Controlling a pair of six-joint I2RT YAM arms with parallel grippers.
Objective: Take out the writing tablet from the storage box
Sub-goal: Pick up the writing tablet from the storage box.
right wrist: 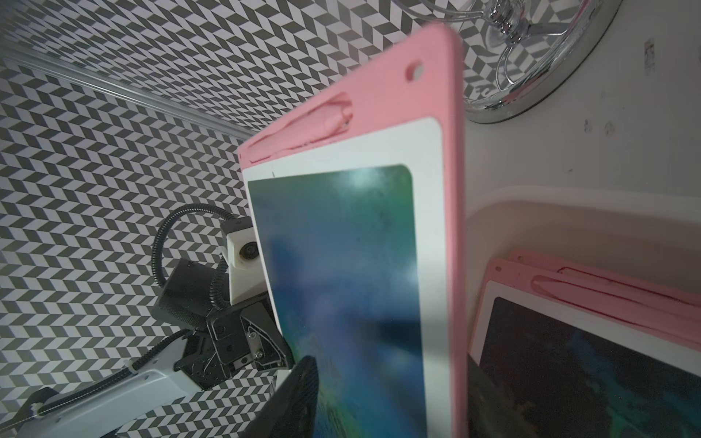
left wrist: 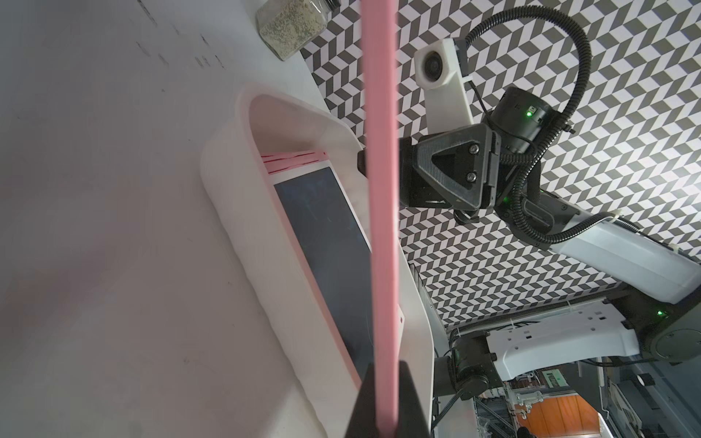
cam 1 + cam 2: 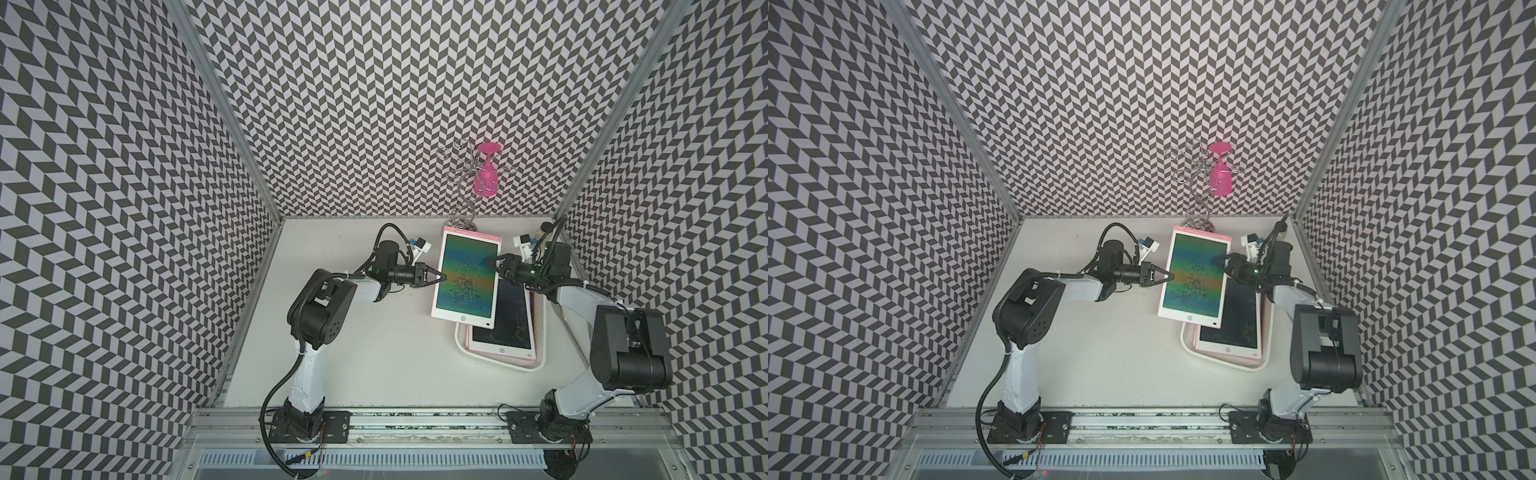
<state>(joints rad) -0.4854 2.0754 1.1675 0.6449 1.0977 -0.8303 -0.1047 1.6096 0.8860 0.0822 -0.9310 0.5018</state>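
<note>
Above the far left part of the storage box, I saw the writing tablet raised off the table, screen up and glowing in rainbow bands. Its long axis ran from the front rail toward the back wall, leaning slightly to the left at the near end. The round-button end pointed at the rail, and the pink end with the stylus slot pointed at the wall.

The left gripper was pinching the tablet's left long edge about midway. In the left wrist view the pink edge ran straight between the two dark fingers.

The right gripper sat across the opposite long edge, one finger over the screen. It was open, not clamped.

Inside the box lay a stack of other tablets, the top one dark-screened and lying along the tray's length, partly under the lifted one.

By the back wall stood a wire glass rack with a pink goblet hanging upside down from it.
</note>
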